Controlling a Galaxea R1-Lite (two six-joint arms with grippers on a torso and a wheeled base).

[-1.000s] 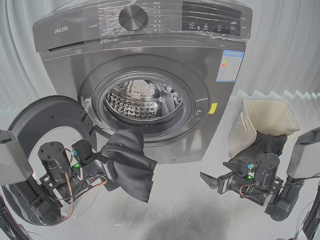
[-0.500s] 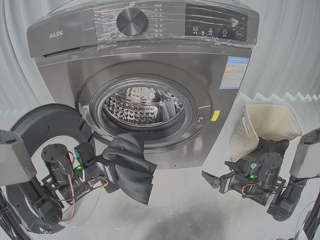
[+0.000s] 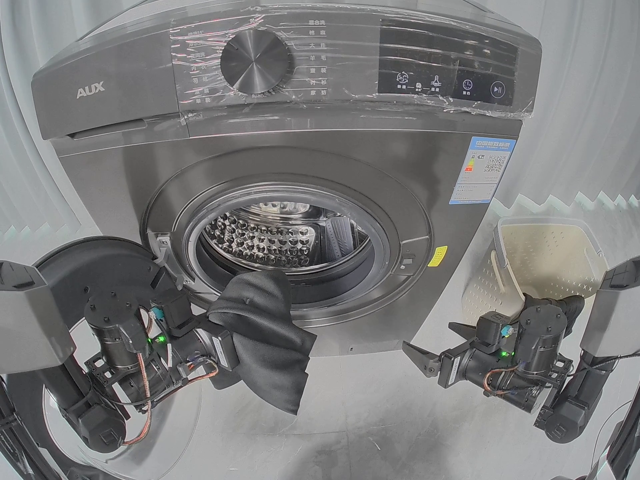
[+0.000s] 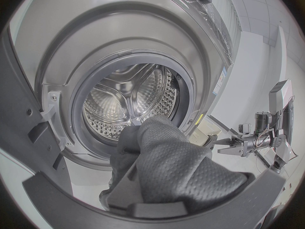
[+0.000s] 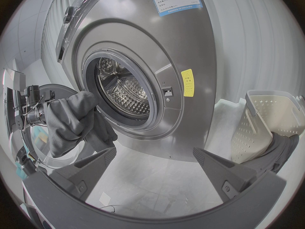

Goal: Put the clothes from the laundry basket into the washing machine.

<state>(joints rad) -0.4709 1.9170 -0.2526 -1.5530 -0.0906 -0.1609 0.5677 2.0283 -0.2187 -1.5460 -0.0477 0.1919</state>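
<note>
The grey washing machine point(image 3: 280, 141) stands ahead with its round door point(image 3: 87, 268) swung open to the left and the steel drum point(image 3: 280, 238) bare. My left gripper point(image 4: 152, 188) is shut on a dark grey garment point(image 3: 267, 331), which drapes over its fingers and hangs just before the lower rim of the drum mouth. My right gripper point(image 3: 430, 345) hangs open and empty low over the floor, in front of the cream laundry basket point(image 3: 553, 248). More dark clothes point(image 3: 567, 305) spill over the basket's near edge.
The basket point(image 5: 254, 128) stands to the right of the machine against a white curtain. The open door takes up the floor space on the left beside my left arm. Pale floor point(image 3: 373, 421) lies bare between the two arms.
The head view has drawn nearer to the machine, which now looks larger. The garment's top now overlaps the drum mouth's lower rim. Both arms hold the same pose.
</note>
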